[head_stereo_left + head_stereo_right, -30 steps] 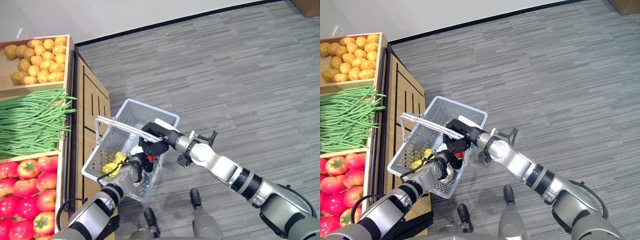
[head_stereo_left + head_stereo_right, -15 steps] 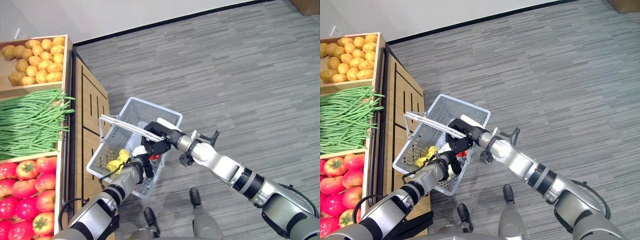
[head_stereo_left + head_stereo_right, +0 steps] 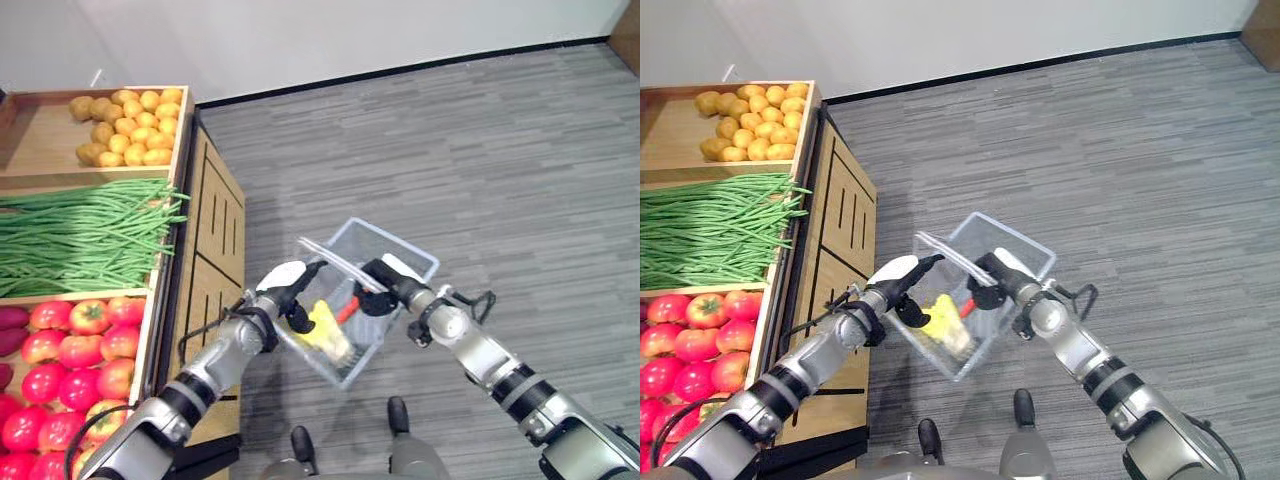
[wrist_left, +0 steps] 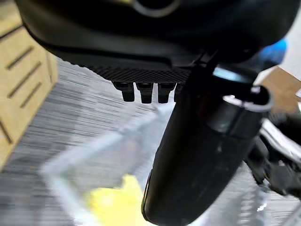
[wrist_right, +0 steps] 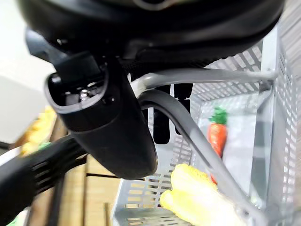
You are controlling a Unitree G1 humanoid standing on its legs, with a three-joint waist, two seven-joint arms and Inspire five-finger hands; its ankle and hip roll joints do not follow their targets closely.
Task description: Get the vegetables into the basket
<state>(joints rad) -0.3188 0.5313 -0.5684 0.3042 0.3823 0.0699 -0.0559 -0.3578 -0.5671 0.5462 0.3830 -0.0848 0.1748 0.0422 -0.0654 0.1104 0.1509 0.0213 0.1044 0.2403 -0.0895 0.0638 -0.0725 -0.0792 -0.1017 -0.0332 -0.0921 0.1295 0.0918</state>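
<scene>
Left eye view has the grey basket (image 3: 392, 262) held above the floor beside the wooden produce stand (image 3: 205, 250), only the right hand on it. Right hand (image 3: 378, 296) has its fingers curled round the basket's handles (image 5: 188, 127). Left hand (image 3: 290, 290) sits at the basket's near rim; its fingers are open, not gripping. Inside lie a yellow napa cabbage (image 3: 322, 328) and a carrot (image 5: 217, 132). Potatoes (image 3: 125, 125), green beans (image 3: 80, 240) and tomatoes (image 3: 70, 350) fill the stand.

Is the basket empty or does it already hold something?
Not empty: the basket holds a yellow vegetable and a carrot.
</scene>
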